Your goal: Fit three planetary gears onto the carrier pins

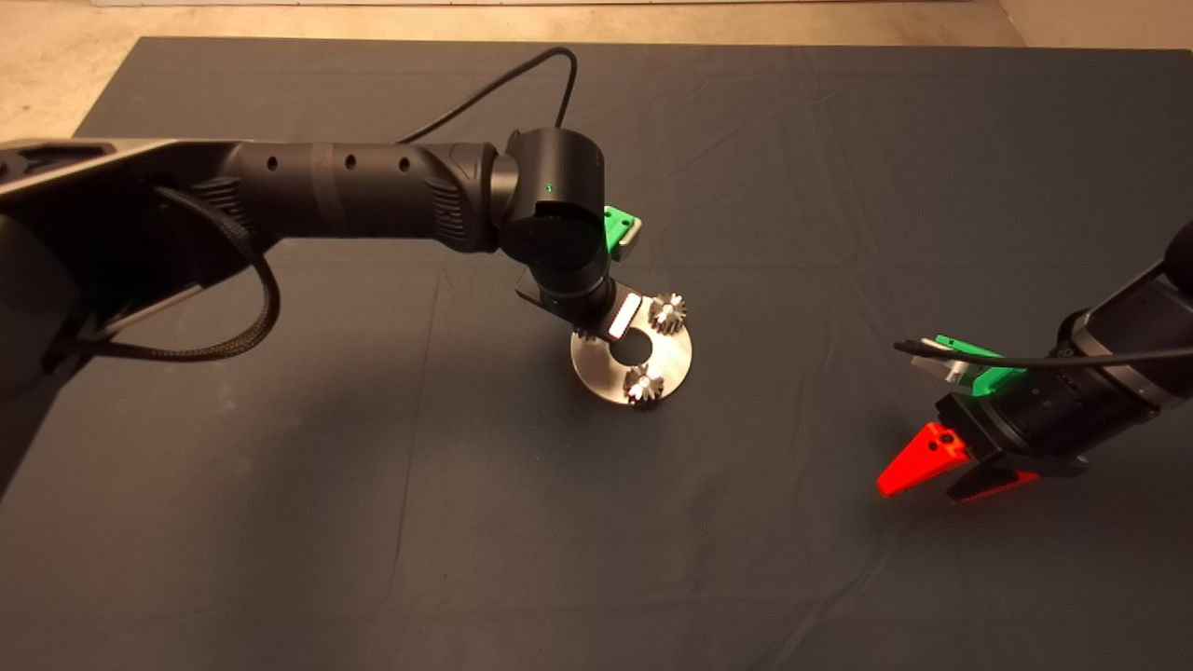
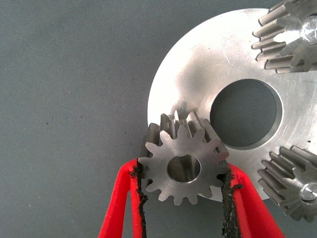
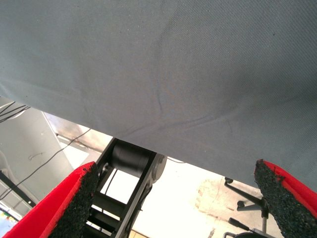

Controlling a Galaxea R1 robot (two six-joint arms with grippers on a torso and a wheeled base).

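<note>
The left gripper (image 2: 184, 198) hangs over the far-left rim of the flat shiny round metal disc (image 1: 676, 357) mid-mat, its red fingers (image 2: 118, 208) clamped on a small silvery toothed gear (image 2: 183, 166) held over the disc's edge. Two more toothed metal gears (image 1: 667, 312) already sit on pins on the disc. At the lower right, the right gripper (image 1: 918, 475) waits above the dark mat (image 1: 373, 513), fingers spread wide, holding nothing.
</note>
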